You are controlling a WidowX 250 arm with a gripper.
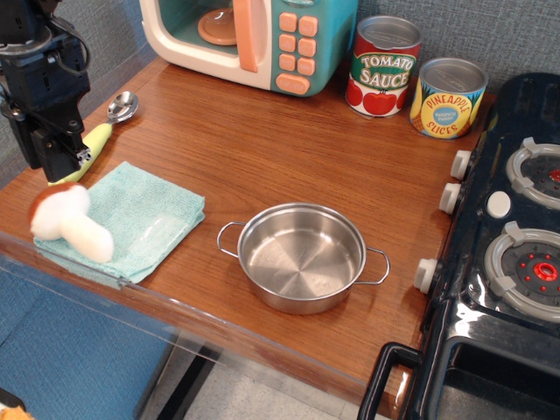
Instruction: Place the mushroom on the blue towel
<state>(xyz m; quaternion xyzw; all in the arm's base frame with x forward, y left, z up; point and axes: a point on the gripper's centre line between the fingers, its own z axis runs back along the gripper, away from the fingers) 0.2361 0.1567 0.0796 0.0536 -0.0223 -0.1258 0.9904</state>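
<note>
The mushroom (68, 224) lies on its side on the left part of the blue towel (144, 214), white stem pointing to the front right and reddish-brown cap at the far left. My gripper (59, 163) hangs just above and behind the mushroom, over the towel's back left edge. It is empty, with its jaws apart and clear of the mushroom.
A yellow-green handled spoon (120, 108) lies behind the towel, partly hidden by the gripper. A steel pot (302, 255) stands to the right of the towel. A toy microwave (262, 39) and two cans (385, 66) stand at the back. A toy stove (516, 236) is at the right.
</note>
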